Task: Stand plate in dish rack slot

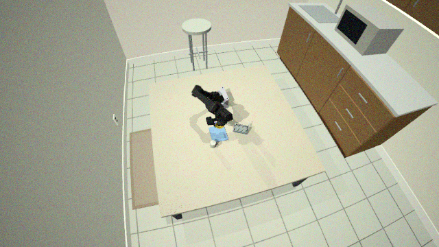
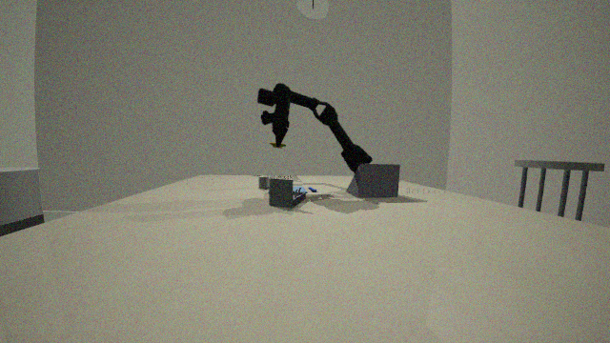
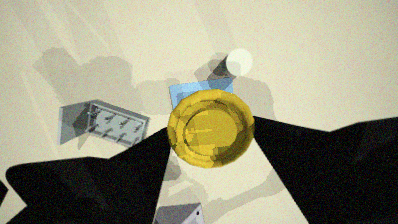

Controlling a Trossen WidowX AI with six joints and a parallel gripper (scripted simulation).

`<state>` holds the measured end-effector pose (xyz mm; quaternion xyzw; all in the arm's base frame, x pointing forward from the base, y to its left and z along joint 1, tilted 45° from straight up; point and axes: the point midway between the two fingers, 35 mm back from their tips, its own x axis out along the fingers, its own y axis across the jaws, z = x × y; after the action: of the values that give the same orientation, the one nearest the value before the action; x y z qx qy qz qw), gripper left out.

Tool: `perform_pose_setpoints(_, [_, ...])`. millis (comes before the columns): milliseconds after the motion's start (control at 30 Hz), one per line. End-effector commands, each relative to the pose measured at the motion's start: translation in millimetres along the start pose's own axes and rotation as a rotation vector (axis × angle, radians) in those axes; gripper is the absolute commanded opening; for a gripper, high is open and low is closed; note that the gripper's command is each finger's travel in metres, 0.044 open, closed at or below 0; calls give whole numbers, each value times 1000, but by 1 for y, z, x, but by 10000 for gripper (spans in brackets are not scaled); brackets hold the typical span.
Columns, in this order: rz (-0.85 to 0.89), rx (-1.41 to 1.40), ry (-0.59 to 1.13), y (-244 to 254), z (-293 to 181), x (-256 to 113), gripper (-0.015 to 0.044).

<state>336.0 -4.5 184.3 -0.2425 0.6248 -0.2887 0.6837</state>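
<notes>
The yellow plate [image 1: 219, 126] [image 2: 277, 145] [image 3: 211, 129] lies level between the fingertips, well above the table. My gripper [image 2: 278, 144] [image 3: 209, 126] points down and is shut on the plate, one finger at each side of its rim. The grey dish rack [image 1: 241, 128] [image 3: 118, 124] stands on the table beside the blue mat, with short rails in rows and a raised wall at one end. In the exterior view the rack's end wall [image 2: 281, 192] hides most of its rails. No plate shows in the rack.
The blue mat [image 1: 218, 134] [image 3: 180, 90] lies under the held plate. A white-topped cylinder [image 1: 213, 143] [image 2: 263, 182] [image 3: 239, 62] stands at the mat's edge. A small blue object [image 2: 312, 190] lies near the mat. The arm's base block [image 1: 223, 95] [image 2: 378, 181] stands behind.
</notes>
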Motion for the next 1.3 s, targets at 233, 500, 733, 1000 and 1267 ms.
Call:
perform_pose_setpoints(233, [-41, 264, 39, 93, -56, -6, 0])
perform_pose_setpoints(500, [-78, 369, 40, 116, -81, -5, 0])
perform_pose_setpoints(733, [-48, 329, 84, 117, -83, 3, 0])
perform_pose_setpoints(1000, [70, 203, 204, 121, -89, 27, 0])
perform_pose_setpoints(1267, [218, 80, 282, 126, -94, 48, 0])
